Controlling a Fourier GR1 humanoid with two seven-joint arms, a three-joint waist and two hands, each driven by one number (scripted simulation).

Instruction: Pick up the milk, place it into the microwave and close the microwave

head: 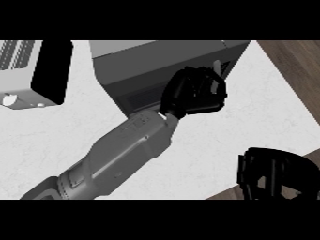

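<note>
- The white tabletop (273,122) fills most of the view.
- The microwave (148,65) sits at twelve o'clock, with no open door in view.
- The left hand (194,91), fingers curled, is at the microwave's front; whether it holds the milk cannot be told.
- The right hand (277,173) rests at five o'clock, fingers relaxed.

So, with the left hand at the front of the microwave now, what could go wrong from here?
1. The black left hand covers the front of the dark grey box-shaped microwave, and no milk shows, so its place cannot be checked.
2. The grey left forearm crosses the white counter; swinging sideways, it might hit the light grey vented appliance.
</note>
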